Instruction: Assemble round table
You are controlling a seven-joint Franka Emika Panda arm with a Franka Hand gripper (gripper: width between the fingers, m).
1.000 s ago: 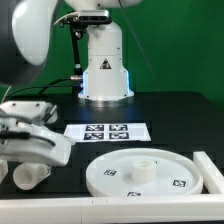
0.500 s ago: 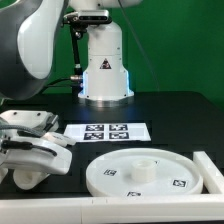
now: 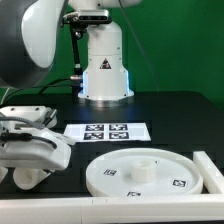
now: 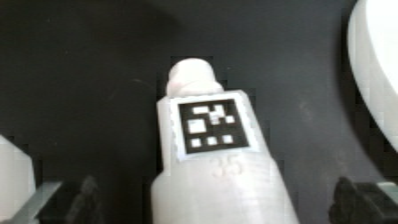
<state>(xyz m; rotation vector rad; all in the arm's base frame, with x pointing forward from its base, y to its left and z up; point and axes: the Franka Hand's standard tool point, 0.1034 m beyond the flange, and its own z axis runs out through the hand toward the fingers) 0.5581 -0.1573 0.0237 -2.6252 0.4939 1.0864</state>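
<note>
The white, rimmed round tabletop (image 3: 187, 166) lay flat, hub (image 3: 141, 166) upward. The tagged cylindrical leg (image 4: 212, 165) lay on its side, apart from it.

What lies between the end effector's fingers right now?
The leg, tag up, lies between the open end effector's fingers; the wrist view shows it, with gaps on both sides.

We count one large white rimmed round plastic disc (image 3: 150, 186), which carries one raised central hub (image 3: 141, 167). We count one short white cylindrical plastic leg (image 4: 214, 160).

For the small black-and-white square tags, at least three show on the disc (image 3: 112, 172) and one on the leg (image 4: 210, 126).

We count one thin flat white marker board (image 3: 108, 131); its own tags number four.

We count one black table (image 3: 170, 115), one white robot arm (image 3: 105, 65), and one gripper (image 4: 214, 200) with two dark fingers (image 4: 63, 200).
</note>
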